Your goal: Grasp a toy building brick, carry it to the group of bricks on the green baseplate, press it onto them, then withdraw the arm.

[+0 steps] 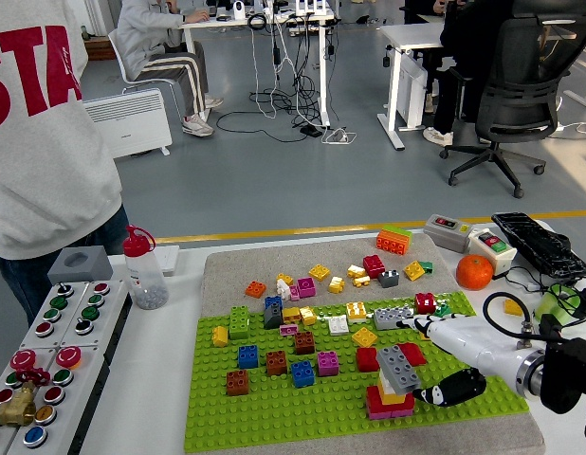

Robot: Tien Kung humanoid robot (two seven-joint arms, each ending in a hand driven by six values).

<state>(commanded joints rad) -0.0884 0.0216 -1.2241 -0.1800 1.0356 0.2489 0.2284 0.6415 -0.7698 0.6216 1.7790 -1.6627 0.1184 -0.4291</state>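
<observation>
A white table (160,379) carries a green baseplate (302,403). Near the baseplate's front right corner, the right hand (443,365) is open beside a grey brick (398,368) topping one stack (390,396). Behind: one orange (474,271), one bottle (142,267). Grey office floor, one black chair (521,81).

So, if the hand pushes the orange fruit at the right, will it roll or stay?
The orange looks round and smooth, so it would probably roll. It sits on the flat table by the button box, which might stop it. It seems firm, not fragile.
</observation>
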